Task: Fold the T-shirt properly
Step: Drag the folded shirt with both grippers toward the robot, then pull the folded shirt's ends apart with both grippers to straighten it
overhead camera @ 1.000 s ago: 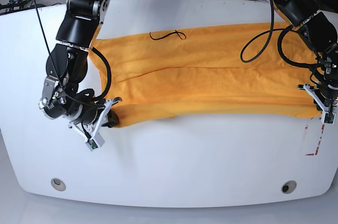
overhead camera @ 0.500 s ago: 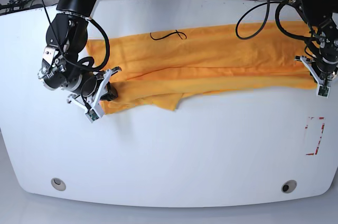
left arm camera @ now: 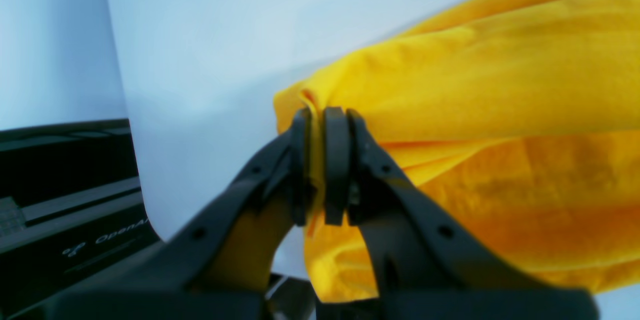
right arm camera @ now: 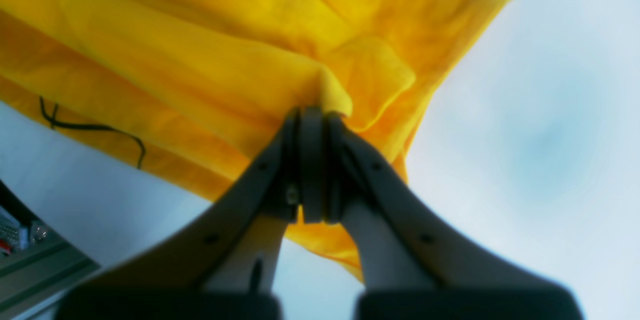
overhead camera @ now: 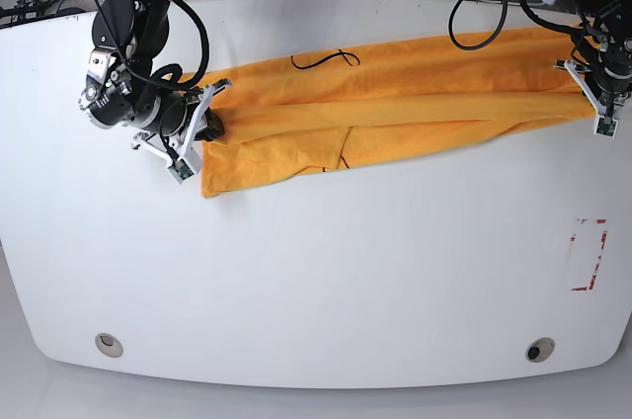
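The orange-yellow T-shirt (overhead camera: 415, 93) lies as a long wrinkled band across the far half of the white table (overhead camera: 326, 271), doubled lengthwise. A thin dark thread (overhead camera: 326, 60) curls on its far edge. My right gripper (overhead camera: 215, 125) is at the band's left end, shut on a pinched fold of cloth. The right wrist view shows this gripper (right arm camera: 311, 119) with the T-shirt (right arm camera: 200, 59) spreading beyond it. My left gripper (overhead camera: 585, 91) is at the band's right end. Its close view shows the left gripper (left arm camera: 318, 124) shut on a corner of the T-shirt (left arm camera: 500, 89).
A red-outlined rectangle (overhead camera: 590, 254) is marked near the table's right edge. Two round holes (overhead camera: 109, 344) (overhead camera: 539, 350) sit close to the front edge. Black cables (overhead camera: 484, 4) hang by the left arm, and racks and wires stand behind the table.
Both grippers have carried the near edge of the T-shirt toward the far side of the table. The cloth band has become narrower and sits farther back.
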Controlling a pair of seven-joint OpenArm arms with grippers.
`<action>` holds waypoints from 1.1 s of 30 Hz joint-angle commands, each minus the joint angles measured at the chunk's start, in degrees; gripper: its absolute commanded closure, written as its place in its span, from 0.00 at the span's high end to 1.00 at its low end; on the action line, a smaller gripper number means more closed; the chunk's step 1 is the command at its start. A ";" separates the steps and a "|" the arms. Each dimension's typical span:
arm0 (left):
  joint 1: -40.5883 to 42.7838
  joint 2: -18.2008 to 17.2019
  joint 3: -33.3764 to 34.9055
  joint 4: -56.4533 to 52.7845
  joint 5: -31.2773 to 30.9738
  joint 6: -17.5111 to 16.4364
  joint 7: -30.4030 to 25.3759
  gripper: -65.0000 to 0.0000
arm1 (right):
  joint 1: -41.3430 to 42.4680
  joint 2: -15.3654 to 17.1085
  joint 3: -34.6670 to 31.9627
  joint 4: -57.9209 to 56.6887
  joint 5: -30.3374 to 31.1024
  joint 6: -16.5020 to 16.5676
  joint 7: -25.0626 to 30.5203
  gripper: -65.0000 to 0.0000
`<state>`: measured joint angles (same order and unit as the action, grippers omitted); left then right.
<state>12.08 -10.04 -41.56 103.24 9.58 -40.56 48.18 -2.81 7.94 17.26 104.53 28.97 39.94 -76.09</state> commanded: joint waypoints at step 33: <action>4.14 -1.08 3.01 -0.52 -6.64 0.56 4.08 0.43 | -0.14 -8.60 3.71 -0.31 0.26 0.06 2.03 0.38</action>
<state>16.12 -10.20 -38.26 103.46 2.96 -40.34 52.82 -4.38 -0.67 21.87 104.68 29.74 40.01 -76.07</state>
